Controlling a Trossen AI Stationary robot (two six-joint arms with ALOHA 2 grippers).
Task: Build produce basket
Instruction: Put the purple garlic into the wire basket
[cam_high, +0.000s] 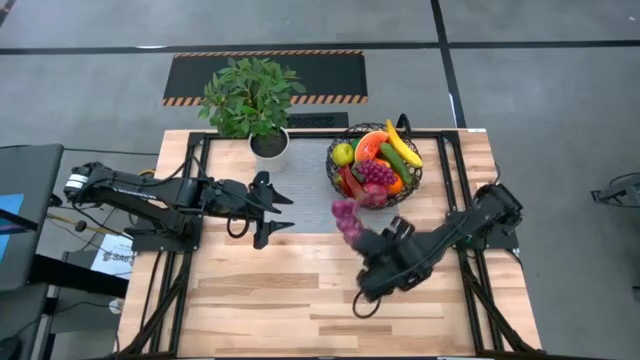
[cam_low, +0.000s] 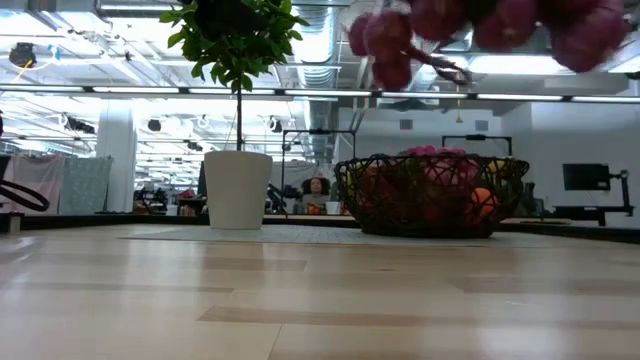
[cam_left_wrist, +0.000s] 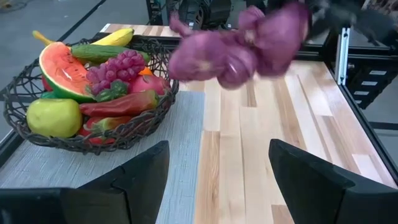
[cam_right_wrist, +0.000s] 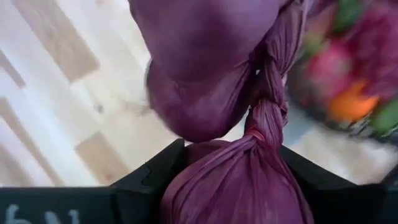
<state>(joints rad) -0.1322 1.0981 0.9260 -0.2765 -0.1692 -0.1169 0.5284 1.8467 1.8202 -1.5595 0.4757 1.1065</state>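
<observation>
basket (cam_high: 375, 166) of dark wire mesh stands toward the bench's far right corner, on a grey mat (cam_high: 318, 205). the right gripper (cam_high: 372, 240) is clamped on a bulb at the end of a purple braided bunch of bulbs (cam_high: 347, 218), like a string of purple onions, held in the air above the middle of the bench (cam_high: 300, 300), just on the near left side of the basket and apart from it. in the right wrist view the bunch (cam_right_wrist: 236, 124) fills the space between the dark fingers (cam_right_wrist: 149, 180).

inside the basket lie a watermelon slice (cam_left_wrist: 59, 68), a yellow-green apple (cam_left_wrist: 53, 117), purple grapes (cam_left_wrist: 115, 68), a cucumber (cam_left_wrist: 102, 53), a yellow banana (cam_left_wrist: 121, 37), red chillies (cam_left_wrist: 118, 106) and an orange piece (cam_high: 395, 185).

the left gripper (cam_high: 280, 212) hangs over the left half of the bench, fingers spread wide and holding nothing, pointed toward the basket. a potted plant (cam_high: 250, 100) in a white pot (cam_low: 238, 188) stands at the far edge, left of the basket.
</observation>
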